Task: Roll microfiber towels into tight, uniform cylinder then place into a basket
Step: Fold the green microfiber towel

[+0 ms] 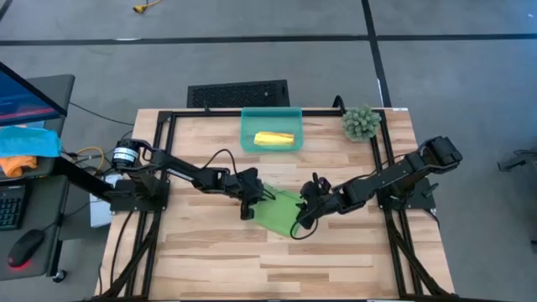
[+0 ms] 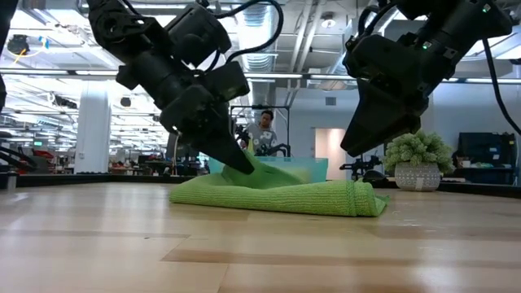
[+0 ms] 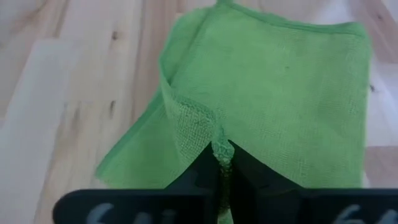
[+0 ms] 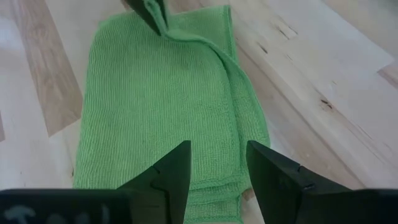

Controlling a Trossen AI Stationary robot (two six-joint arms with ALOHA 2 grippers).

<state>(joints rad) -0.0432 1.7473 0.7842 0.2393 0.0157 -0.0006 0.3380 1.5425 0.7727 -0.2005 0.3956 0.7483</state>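
Observation:
The lime green towel (image 1: 281, 211) lies folded on the wooden table, at its middle. My left gripper (image 1: 252, 201) is at the towel's left side and is shut on it. My right gripper (image 1: 306, 214) is open and hovers just over the towel's right end (image 4: 217, 124), touching nothing. The teal basket (image 1: 247, 138) stands at the table's far edge. The yellow towel (image 1: 274, 139) lies rolled up inside it. In the low view the green towel (image 2: 285, 195) rests flat, with its left part raised. My left gripper pinches a raised edge of the green towel's upper layer (image 3: 211, 140) between its two shut fingers, on the towel's left side. The fingers slant down from the table's left. That edge is drawn up into a small peak (image 2: 256, 171), and the rest of the towel lies on the table.
A small potted plant (image 1: 361, 122) stands at the far right corner. A black vented panel (image 1: 237, 92) lies beyond the table's far edge. A blue cloth with an orange piece (image 1: 25, 147) lies on the side desk at left. A person (image 2: 262, 130) shows in the room behind.

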